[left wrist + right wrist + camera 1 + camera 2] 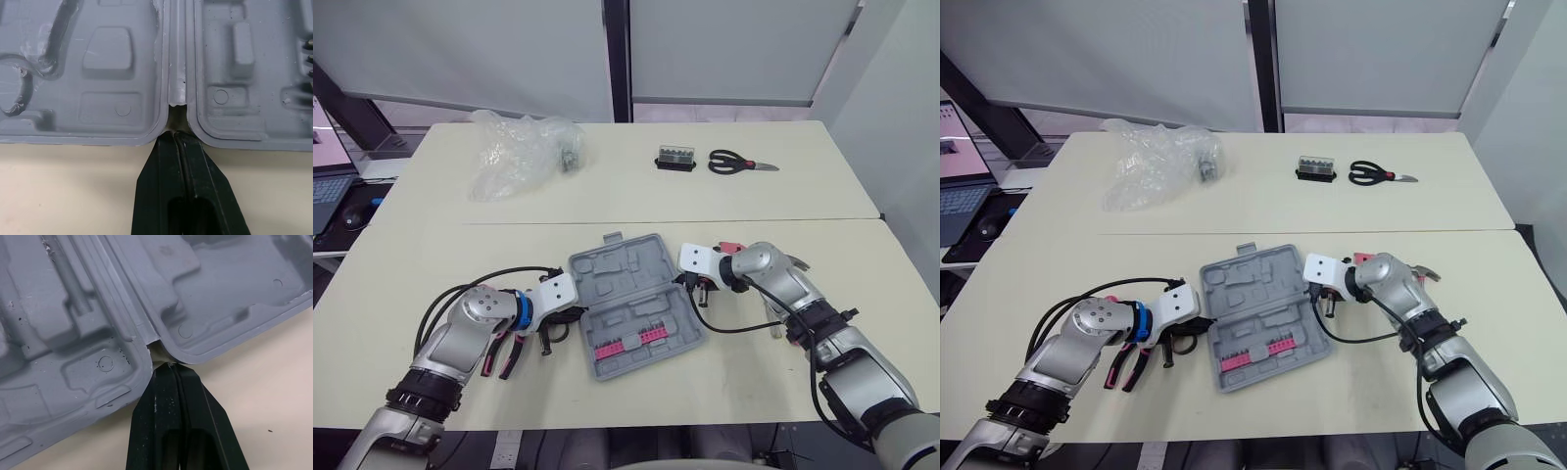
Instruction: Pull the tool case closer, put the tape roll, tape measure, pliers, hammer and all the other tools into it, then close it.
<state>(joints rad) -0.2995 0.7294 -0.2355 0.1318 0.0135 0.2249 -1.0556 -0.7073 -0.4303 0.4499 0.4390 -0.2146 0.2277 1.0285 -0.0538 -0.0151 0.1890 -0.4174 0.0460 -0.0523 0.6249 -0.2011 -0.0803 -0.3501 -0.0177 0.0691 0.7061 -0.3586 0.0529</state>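
Tool case: open, flat on table. Left gripper and right gripper: both closed, empty, tips at hinge notches. We should drag evenly, without twisting.

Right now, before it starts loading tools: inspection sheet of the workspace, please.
Surface: cream table, two tops butted, seam across the middle.
Job's things: grey tool case lies open, red bits in its near half; pliers on the table by the left gripper; red item behind the right arm, cannot tell what.
Clutter: plastic bag, black box, scissors along the far side.
Grippers: left gripper and right gripper both shut, tips at the case's hinge notches, one each end.
Cables: black cables loop along both arms.
Surroundings: laptop and mouse on a desk to the left.
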